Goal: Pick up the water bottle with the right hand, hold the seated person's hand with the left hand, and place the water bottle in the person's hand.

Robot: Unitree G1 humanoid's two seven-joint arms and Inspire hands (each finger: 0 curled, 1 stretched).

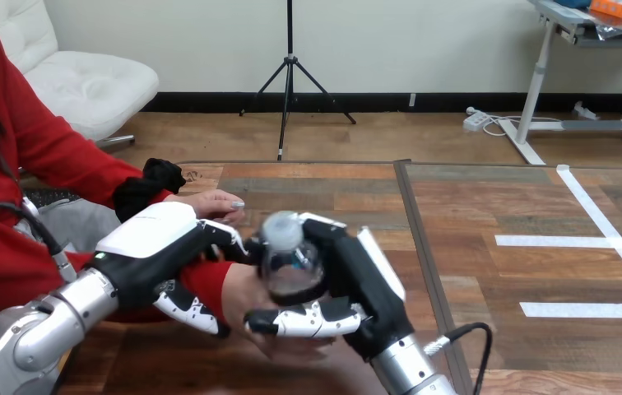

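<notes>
Water bottle (290, 259) is in the right hand (365, 280), lifted clear of the surface (332, 197). Fingers (308, 319) wrap round its lower body from below and the thumb lies over the far side: a loosening grasp. The bottle's long axis is roughly upright, with the cap tipped up toward the camera. Left hand (155, 247) is partly open at the person's red sleeve, thumb and fingers apart, gripping nothing. The person's hand (242, 300) is palm up. Key relation: that open palm lies directly under the bottle and slightly to the view's left of it, very near the right hand's fingers. Whether the base already touches the palm I cannot tell; the fingers hide the contact. The person's other hand (209, 204) rests further back, apart from the exchange. Judgement: the bottle is nearly delivered. What is left looks like a short lowering, then fully letting go, and the fingers under the base would need to clear the palm.
</notes>
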